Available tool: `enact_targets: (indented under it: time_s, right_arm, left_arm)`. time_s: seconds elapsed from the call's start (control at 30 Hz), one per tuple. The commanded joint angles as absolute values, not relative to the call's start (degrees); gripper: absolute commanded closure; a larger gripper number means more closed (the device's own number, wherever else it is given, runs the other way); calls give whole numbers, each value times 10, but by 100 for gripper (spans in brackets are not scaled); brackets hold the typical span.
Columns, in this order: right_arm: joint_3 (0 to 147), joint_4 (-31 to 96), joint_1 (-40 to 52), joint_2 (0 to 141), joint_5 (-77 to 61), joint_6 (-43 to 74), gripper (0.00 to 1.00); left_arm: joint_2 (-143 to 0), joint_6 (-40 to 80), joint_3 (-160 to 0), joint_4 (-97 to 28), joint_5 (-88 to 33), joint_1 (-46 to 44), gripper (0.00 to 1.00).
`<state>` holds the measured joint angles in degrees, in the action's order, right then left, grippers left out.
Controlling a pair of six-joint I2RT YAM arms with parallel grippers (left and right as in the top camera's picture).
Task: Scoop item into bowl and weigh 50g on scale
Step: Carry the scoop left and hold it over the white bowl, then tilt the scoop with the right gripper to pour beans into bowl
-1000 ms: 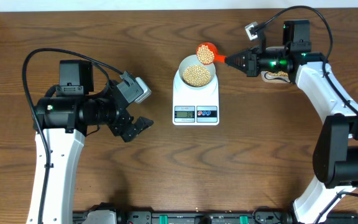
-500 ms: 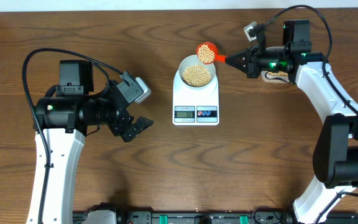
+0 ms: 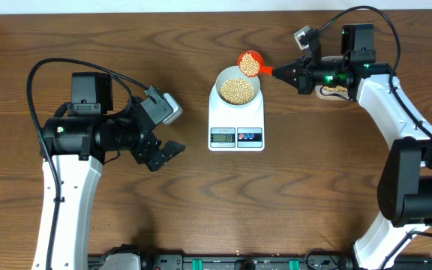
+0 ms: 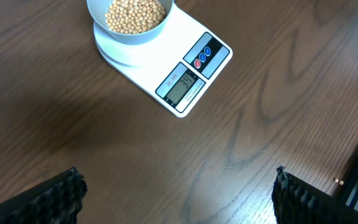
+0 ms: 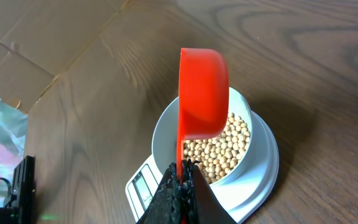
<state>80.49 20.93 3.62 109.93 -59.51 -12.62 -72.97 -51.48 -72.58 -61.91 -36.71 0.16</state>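
Right pincer (image 3: 280, 73) clenched on the red scoop (image 5: 202, 93), loaded, at the rim of the bowl (image 3: 220, 82); beans (image 3: 238, 91) fill that bowl on the scale (image 3: 236, 120). My left pincer (image 3: 165, 154) hangs released above the tabletop (image 3: 313, 187).

Dark brown wood-grain table (image 3: 201, 206), grain running 9 to 3 o'clock. White scale (image 3: 236, 126) sits flat on it, just toward 12 o'clock from centre, with its display end facing 6 o'clock. Well apart from the scale, toward 3 o'clock, a clear container (image 3: 328, 92) rests on the wood, mostly hidden from above. Black rail (image 3: 223, 263) along the 6 o'clock edge.
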Motion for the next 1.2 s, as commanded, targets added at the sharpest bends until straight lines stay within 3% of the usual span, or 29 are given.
enact_targets:
  time_s: [0.0, 1.17]
  right_arm:
    - [804, 207, 38, 1103, -603, -138, 99]
    - [804, 201, 48, 1103, -603, -220, 99]
  left_arm:
    - [-733, -525, -737, -621, -364, 4, 2]
    - [-733, -525, -737, -621, -364, 4, 2]
